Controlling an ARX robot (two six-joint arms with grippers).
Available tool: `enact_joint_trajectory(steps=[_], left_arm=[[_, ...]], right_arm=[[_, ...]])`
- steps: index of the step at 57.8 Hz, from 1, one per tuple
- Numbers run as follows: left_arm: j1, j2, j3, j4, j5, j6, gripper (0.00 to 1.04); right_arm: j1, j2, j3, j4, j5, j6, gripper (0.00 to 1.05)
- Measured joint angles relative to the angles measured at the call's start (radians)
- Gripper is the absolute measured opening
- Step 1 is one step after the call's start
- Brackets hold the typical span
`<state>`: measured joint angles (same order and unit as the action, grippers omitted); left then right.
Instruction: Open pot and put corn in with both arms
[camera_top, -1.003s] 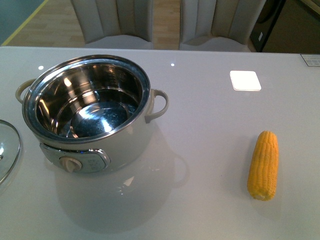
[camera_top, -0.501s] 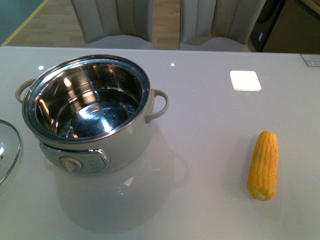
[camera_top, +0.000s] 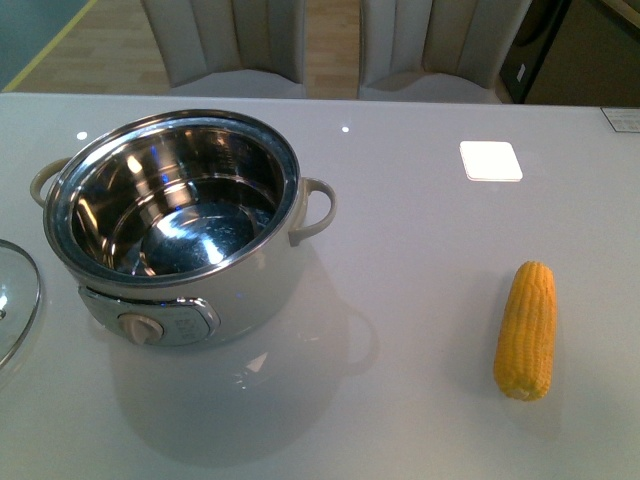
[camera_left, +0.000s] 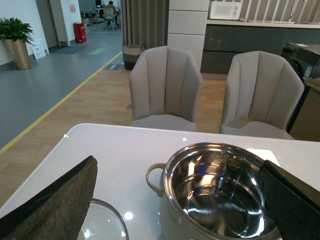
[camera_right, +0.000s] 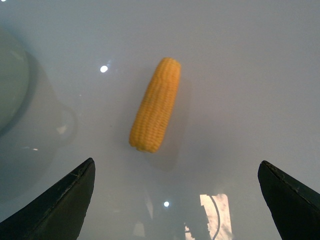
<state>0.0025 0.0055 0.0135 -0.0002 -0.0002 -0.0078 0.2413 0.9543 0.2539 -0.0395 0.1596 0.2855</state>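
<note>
The cream-white pot (camera_top: 200, 290) stands open on the left of the white table, its steel interior empty; it also shows in the left wrist view (camera_left: 220, 195). Its glass lid (camera_top: 12, 300) lies flat at the table's left edge, beside the pot, and shows in the left wrist view (camera_left: 102, 222). The corn (camera_top: 527, 330) lies on the table at the right. No arm shows in the front view. My left gripper (camera_left: 177, 200) is open and empty, above and short of the pot. My right gripper (camera_right: 177, 192) is open and empty above the table, with the corn (camera_right: 155, 105) just ahead of its fingertips.
A white square patch (camera_top: 490, 160) sits on the table behind the corn. Two beige chairs (camera_top: 225, 45) stand at the table's far edge. The pot's right loop handle (camera_top: 318, 208) points toward the corn.
</note>
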Motion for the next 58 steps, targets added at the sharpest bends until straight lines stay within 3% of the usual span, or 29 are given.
enact_joint_trajectory(steps=[11,19,37,58], left_arm=[[0.000,0.000,0.000,0.000,0.000,0.000,0.98],[0.000,0.000,0.000,0.000,0.000,0.000,0.98],[0.000,0.000,0.000,0.000,0.000,0.000,0.98],[0.000,0.000,0.000,0.000,0.000,0.000,0.98]], right_arm=[[0.037,0.485,0.129,0.297,0.004,0.011,0.96],[0.040,0.764,0.233,0.392,0.040,0.037,0.96],[0.017,1.104,0.404,0.411,0.058,0.146,0.96],[-0.018,1.262,0.473,0.428,0.039,0.167,0.94]])
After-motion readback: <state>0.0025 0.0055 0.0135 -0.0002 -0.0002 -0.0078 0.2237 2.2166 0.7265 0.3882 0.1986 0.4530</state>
